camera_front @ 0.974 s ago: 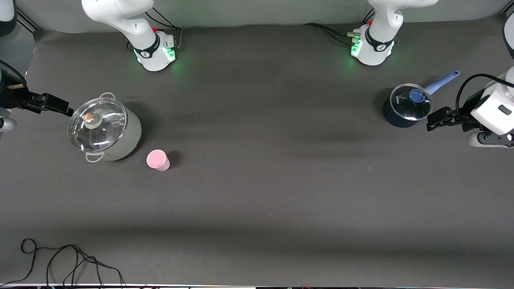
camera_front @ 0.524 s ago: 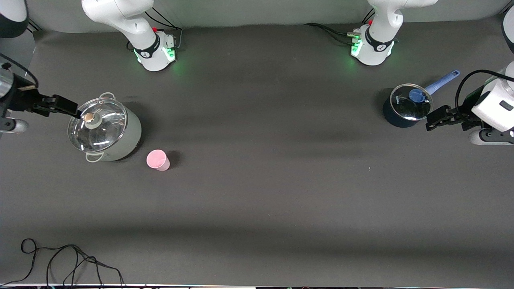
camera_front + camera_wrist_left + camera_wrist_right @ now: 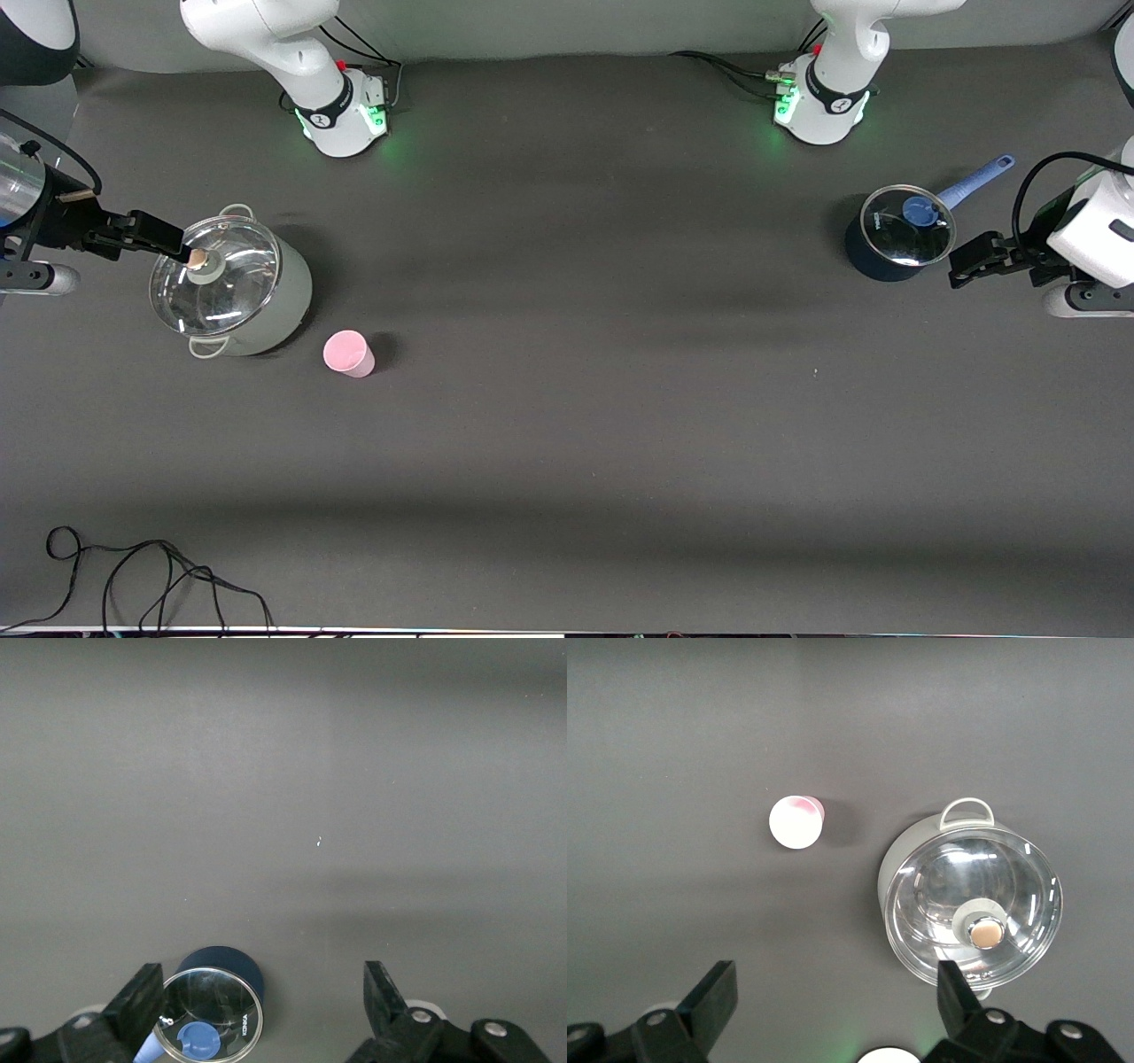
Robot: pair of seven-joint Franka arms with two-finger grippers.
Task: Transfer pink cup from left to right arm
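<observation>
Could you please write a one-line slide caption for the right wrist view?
Open right gripper above the table, pink cup standing beside the lidded grey pot.

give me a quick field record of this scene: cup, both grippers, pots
pink cup: on the table, beside the grey pot, nearer the front camera
grey pot: glass lid on, right arm's end
blue saucepan: glass lid on, left arm's end
right gripper: open, empty, over the grey pot's lid
left gripper: open, empty, beside the blue saucepan
</observation>
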